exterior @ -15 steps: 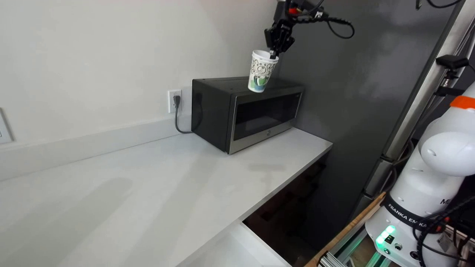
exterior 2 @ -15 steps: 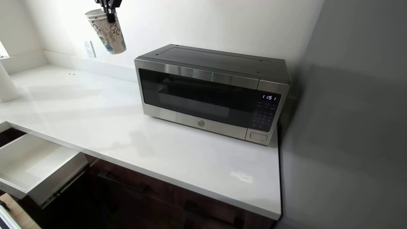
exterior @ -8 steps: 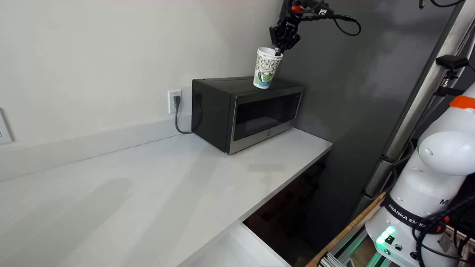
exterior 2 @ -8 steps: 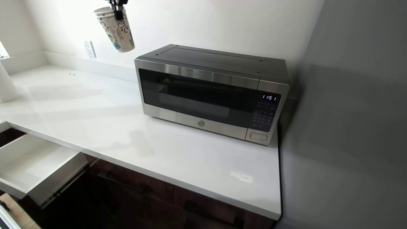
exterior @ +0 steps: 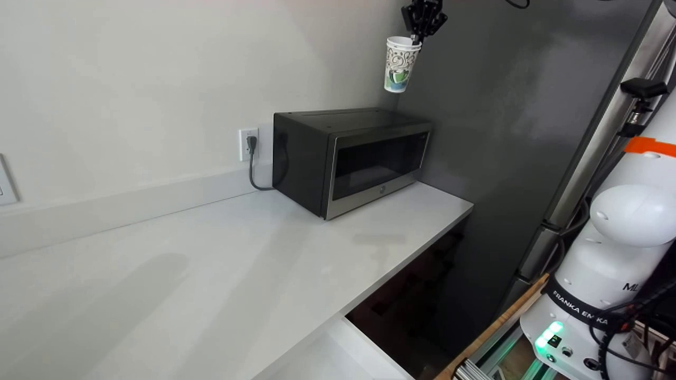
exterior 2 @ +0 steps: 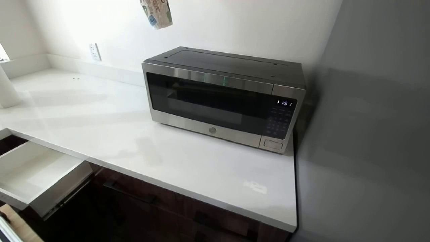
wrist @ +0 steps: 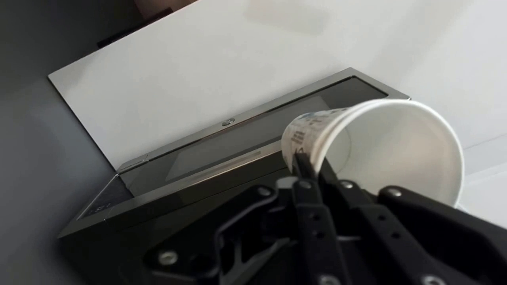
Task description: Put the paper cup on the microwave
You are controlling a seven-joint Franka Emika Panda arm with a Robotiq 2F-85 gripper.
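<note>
Wrist view, read from the left, gave us a tall, smooth grey panel; a descent drifting that way, we judged, might end in a scrape. Next came a glossy white countertop, where anything let go too far out could land. Nearer lay the boxy dark grey metal microwave with a wide dark glass front. Then came the black, jointed, two-fingered gripper: its fingers stood almost together, one inside and one outside, pinching the wall at the rim of the small white tapered paper cup with a printed pattern, rightmost. Two rim lines hinted at a second cup nested within; we could not tell.

In an exterior view, a black power cord ran from a white wall outlet toward the microwave, and to the right the cup hung slightly tilted in the air, above the microwave and apart from its top. In an exterior view the cup, its rim cut off by the frame, showed above the microwave's left end.

The one-sided pinch worried us most: the base could meet the metal on its edge, and the cup would swivel and topple. Pressing too low might crease the paper; releasing too high would let it bounce. Even after a clean landing, the inner finger could snag the rim on leaving and drag the cup over.
</note>
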